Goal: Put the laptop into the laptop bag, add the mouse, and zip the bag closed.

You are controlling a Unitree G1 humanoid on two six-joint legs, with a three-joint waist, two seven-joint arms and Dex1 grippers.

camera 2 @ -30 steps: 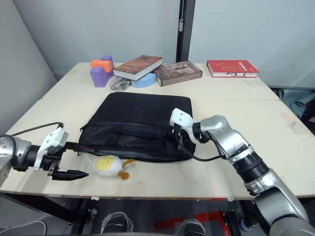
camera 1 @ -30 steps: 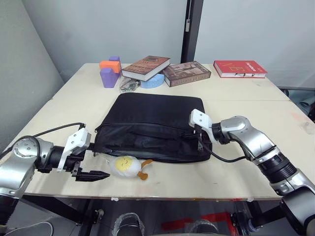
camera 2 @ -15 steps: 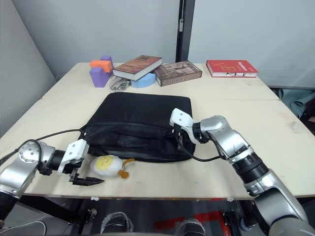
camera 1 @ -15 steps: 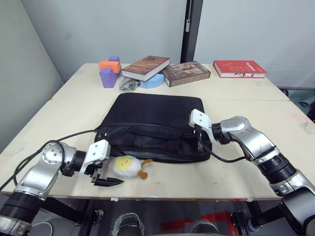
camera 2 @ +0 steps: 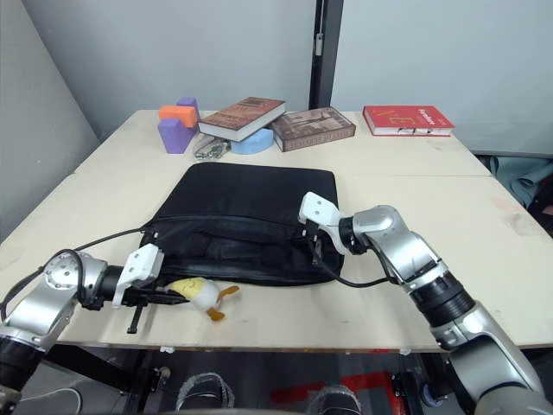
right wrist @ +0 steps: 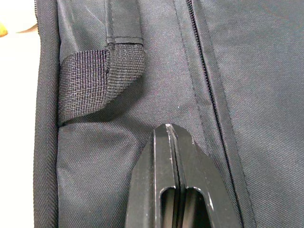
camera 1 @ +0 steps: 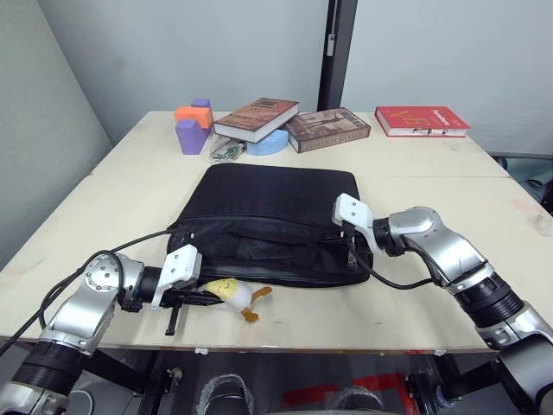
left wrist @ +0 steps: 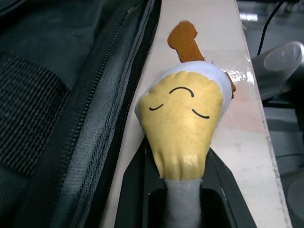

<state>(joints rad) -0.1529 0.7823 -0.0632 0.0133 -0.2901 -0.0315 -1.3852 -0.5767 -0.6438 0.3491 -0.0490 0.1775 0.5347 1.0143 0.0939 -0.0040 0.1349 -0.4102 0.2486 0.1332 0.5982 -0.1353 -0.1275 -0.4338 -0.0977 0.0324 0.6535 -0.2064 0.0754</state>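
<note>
Lying flat mid-desk, the laptop bag (camera 1: 272, 220) looks soft and floppy, best pinched at its zipper; the right pincer (right wrist: 173, 175) rests closed on it, the left pincer (left wrist: 178, 183) clamps the plush toy (left wrist: 183, 126) just beside its front edge.

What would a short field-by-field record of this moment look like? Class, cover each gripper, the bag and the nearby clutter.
left gripper: shut on the plush toy, beside the bag's front edge
right gripper: fingers pressed together, tips against the laptop bag
laptop bag: lies flat on the table
far edge of table: three books, purple and orange blocks
</note>
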